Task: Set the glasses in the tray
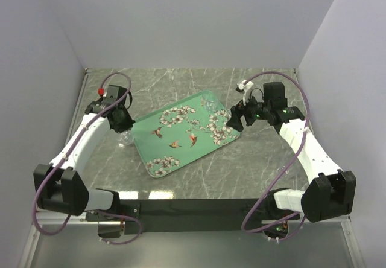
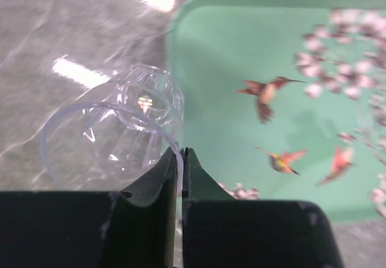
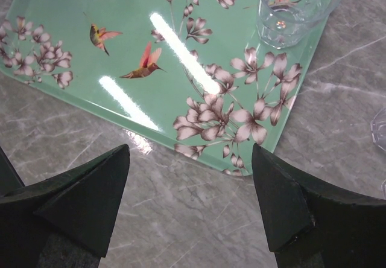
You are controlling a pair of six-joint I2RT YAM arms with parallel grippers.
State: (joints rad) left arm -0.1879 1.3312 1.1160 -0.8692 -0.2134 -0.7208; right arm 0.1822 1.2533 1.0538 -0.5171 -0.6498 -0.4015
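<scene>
The left arm is stretching forward from its base and bending inward at the wrist. The left claw (image 2: 182,154) is pressing together on the thin rim of a clear glass (image 2: 111,132). That ribbed tumbler is tipping on its side just behind the fingers, mouth toward the claw and faceted base pointing away, above the grey veined stone tabletop (image 2: 54,32). Whether it is touching the stone is unclear. The tray (image 2: 241,69), glossy mint green with rounded corners, white blossoms and reddish birds, is lying just right of this claw. The right arm is reaching forward and angling inward, with the right claw (image 3: 190,153) spreading its dark wedge fingers (image 3: 90,189) wide, gripping nothing, over the tray's edge. A second glass (image 3: 294,5) is standing upright in the tray's corner, ahead and left of that claw.
</scene>
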